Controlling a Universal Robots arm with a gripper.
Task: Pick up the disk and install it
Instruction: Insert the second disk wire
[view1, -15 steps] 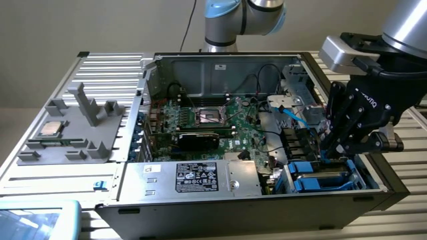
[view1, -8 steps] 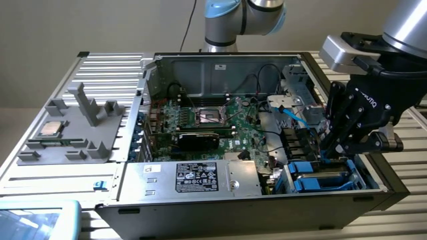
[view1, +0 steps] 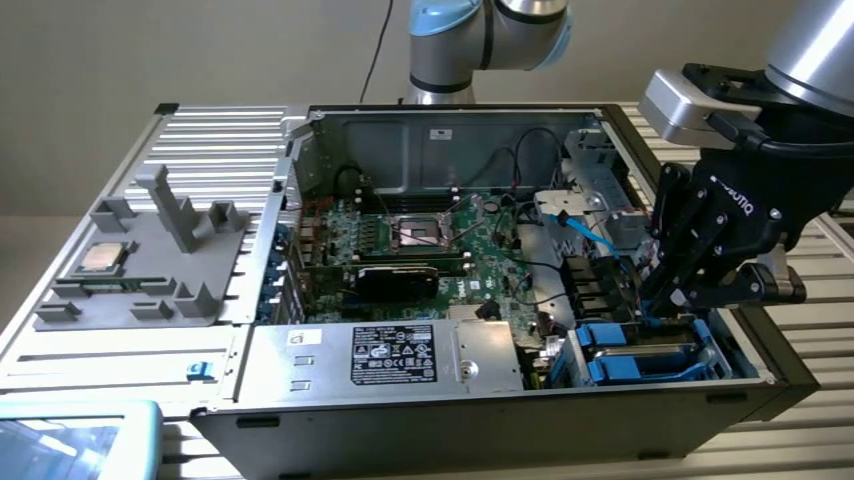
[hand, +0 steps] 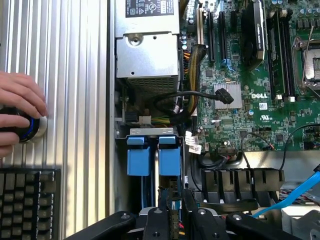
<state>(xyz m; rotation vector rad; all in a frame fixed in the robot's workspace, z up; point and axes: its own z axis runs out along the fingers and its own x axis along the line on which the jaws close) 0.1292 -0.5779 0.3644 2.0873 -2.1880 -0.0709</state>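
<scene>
The gripper is at the lower right of the exterior view, its black fingers reaching down into the drive bay in the corner of the open computer case. The disk sits in that bay, directly under the fingertips — its blue frame shows, and the silver top between the blue parts. In the wrist view the disk appears in the lower middle of the frame, with 2 blue tabs side by side, and the gripper is just below them at the frame's bottom edge. If the fingers touch the disk or grasp it, I cannot tell; they stand a little open.

In the wrist view the long axis of the disk runs up and down the frame, its blue end toward the silver power supply. The green motherboard lies at the right. At the left edge a person's hand rests on a round knob — above a black keyboard.
</scene>
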